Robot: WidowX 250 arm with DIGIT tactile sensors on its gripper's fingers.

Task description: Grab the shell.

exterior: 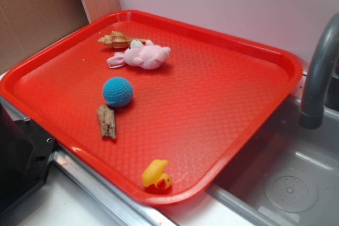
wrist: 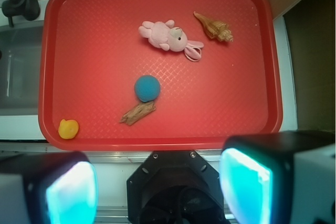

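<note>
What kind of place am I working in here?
Likely a toy kitchen or sink counter: a grey faucet stands over a basin with a drain, and a red tray beside it holds the shell and small toys.

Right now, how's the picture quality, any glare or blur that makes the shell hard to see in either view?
Exterior view: even light, soft glare on the red tray, the shell sharp against the pink plush toy. Wrist view: the shell is crisp with a short shadow; only the gripper fingers at the bottom are blurred and glow teal, well short of the shell.
</note>
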